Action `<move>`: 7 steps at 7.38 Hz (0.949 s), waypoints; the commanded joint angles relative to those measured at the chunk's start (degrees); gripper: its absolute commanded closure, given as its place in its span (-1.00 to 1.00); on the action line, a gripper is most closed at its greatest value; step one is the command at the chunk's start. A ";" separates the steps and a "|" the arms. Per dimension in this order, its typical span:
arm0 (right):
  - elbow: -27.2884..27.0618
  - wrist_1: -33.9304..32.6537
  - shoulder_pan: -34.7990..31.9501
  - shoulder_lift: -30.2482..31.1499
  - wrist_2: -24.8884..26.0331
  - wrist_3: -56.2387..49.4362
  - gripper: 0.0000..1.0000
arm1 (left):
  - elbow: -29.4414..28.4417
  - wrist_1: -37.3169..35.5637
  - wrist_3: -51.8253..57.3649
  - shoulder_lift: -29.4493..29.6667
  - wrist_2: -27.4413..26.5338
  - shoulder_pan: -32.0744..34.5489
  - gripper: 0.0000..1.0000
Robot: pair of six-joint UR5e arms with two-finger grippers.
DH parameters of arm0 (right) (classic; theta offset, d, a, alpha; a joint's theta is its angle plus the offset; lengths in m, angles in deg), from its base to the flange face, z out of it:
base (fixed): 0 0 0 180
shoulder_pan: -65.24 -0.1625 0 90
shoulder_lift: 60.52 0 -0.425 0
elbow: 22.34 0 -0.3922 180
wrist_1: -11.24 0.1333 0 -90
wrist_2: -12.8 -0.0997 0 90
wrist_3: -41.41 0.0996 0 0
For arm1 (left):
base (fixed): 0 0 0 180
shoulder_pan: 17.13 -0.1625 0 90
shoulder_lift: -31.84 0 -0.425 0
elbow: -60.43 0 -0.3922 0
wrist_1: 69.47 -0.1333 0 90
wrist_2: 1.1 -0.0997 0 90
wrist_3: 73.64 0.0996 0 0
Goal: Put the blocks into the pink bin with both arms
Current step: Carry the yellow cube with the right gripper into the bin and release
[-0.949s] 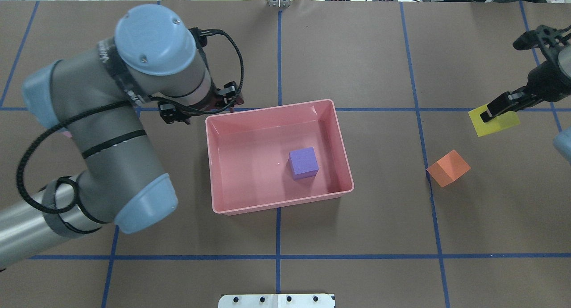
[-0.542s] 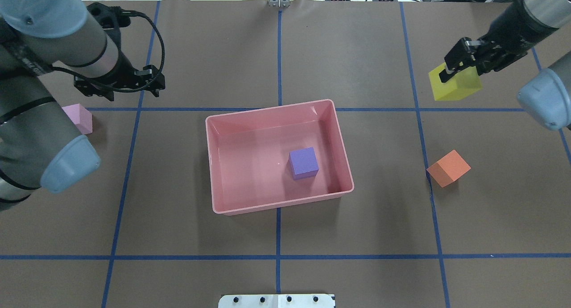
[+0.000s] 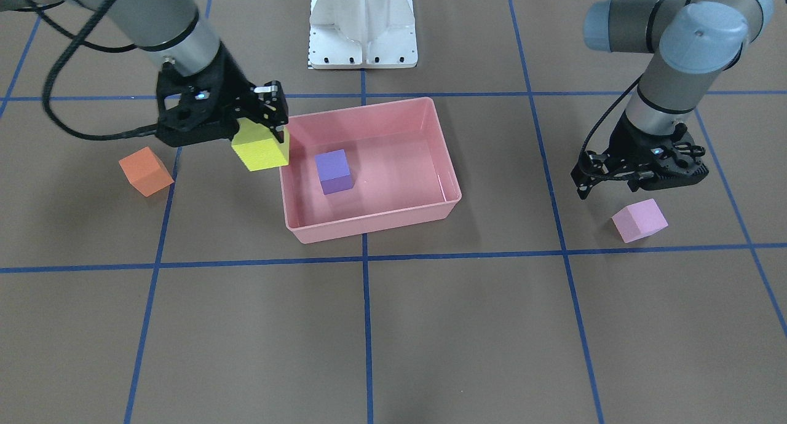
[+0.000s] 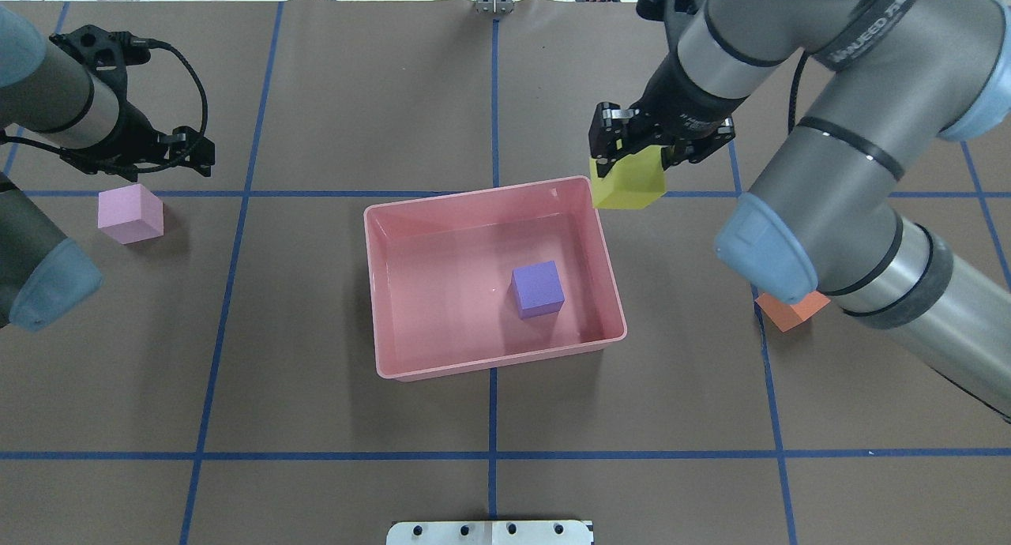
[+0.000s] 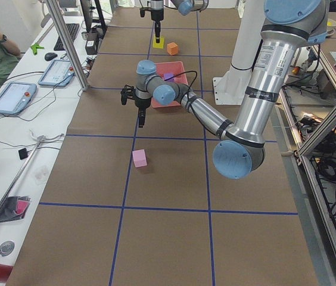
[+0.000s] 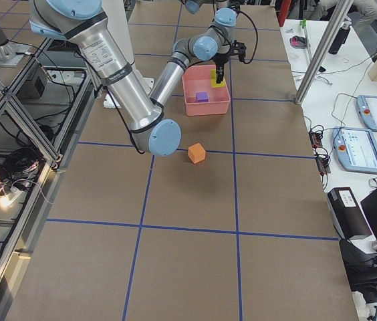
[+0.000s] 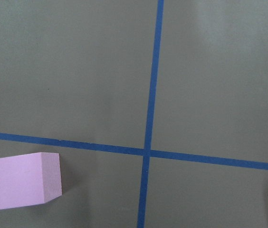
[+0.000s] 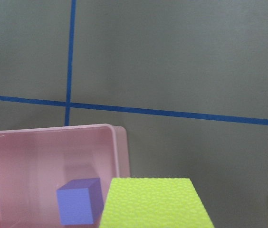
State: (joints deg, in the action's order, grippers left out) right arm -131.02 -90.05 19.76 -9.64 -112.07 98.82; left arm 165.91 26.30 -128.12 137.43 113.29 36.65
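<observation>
R arm (image 4: 821, 158) is stretched toward the pink bin (image 4: 411, 367); L arm (image 4: 47, 95) is seen at the table's (image 4: 316, 490) left side. R gripper (image 4: 632, 159) is clamped on the yellow block (image 4: 628, 188), held raised by the bin's far-right corner. L gripper (image 5: 140, 122) is hung near the light pink block (image 4: 130, 213), w/o contact; it is wide open. Purple block (image 4: 537, 288) is seated inside the bin; orange block (image 3: 146, 171) is found on the table, right of the bin.

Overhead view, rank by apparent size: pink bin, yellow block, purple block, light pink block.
1. pink bin
2. yellow block, raised nearer the camera, so its lead is unsure
3. purple block and light pink block look alike; not ranked
</observation>
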 commanded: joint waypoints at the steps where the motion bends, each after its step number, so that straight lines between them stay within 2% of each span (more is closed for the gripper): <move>1: 3.80 0.21 9.05 -5.68 7.51 5.51 1.00 | -1.15 3.44 1.31 -3.18 0.04 0.44 -1.00; 2: 7.65 0.30 11.78 -9.01 9.45 7.00 1.00 | -2.11 7.03 2.70 -5.11 0.04 0.97 -1.00; 3: 13.78 0.39 13.55 -14.09 11.65 8.84 1.00 | -3.60 9.06 3.76 -5.73 0.04 2.02 -1.00; 4: 17.06 1.52 15.05 -15.97 12.45 9.20 1.00 | -4.57 9.26 4.29 -6.00 0.04 2.46 -1.00; 5: 19.62 5.19 15.50 -15.99 12.98 9.38 1.00 | -5.19 9.61 4.30 -6.18 0.04 2.55 -1.00; 7: 22.02 6.54 16.90 -16.16 14.21 9.47 1.00 | -6.77 12.33 4.30 -7.14 0.04 2.55 -1.00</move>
State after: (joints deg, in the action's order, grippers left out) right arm -110.45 -84.47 35.81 -25.59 -98.67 108.15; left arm 160.03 37.29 -123.87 130.81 113.34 39.16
